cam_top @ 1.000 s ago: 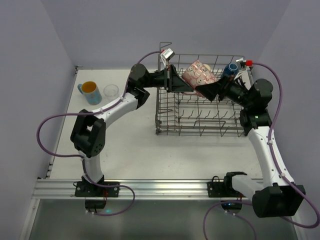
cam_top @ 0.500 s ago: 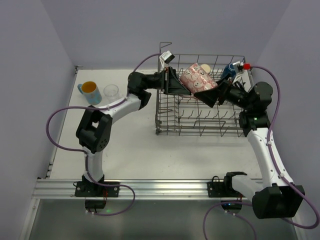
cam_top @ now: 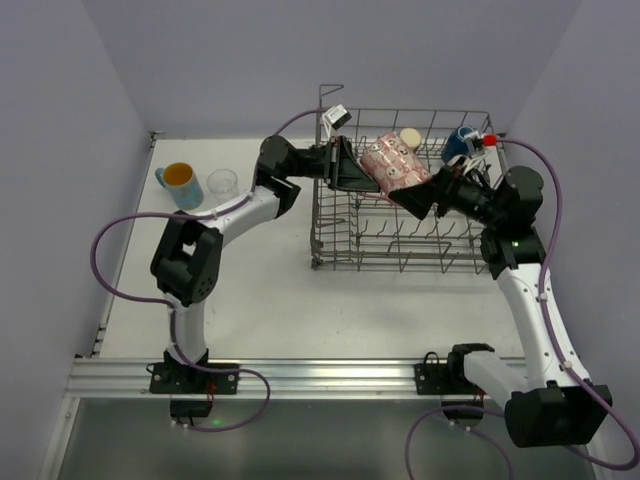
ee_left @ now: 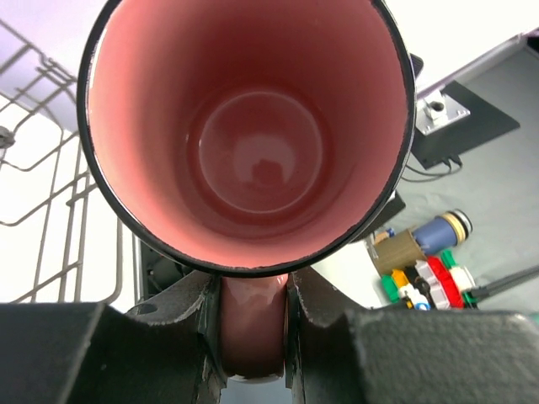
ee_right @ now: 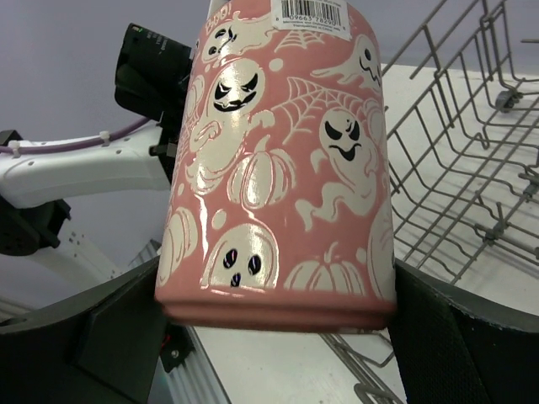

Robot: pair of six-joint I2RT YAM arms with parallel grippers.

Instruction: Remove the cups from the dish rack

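Note:
A pink cup printed with white ghosts and pumpkins hangs tilted above the dish rack. My left gripper is shut on its handle, and the left wrist view looks straight into the pink inside. My right gripper stands open, one finger on each side of the cup's body; whether the pads touch it I cannot tell. A dark blue mug sits in the rack's far right corner. A light blue mug with orange inside and a clear glass stand on the table at the far left.
The rack's tall wire sides and upright prongs lie right under and beside both grippers. The left arm's white link shows behind the cup. Walls close in the table at the back and on both sides.
The pink cup has shifted slightly and tilted in the left gripper above the rack. The right gripper was already beside the cup and has barely moved.

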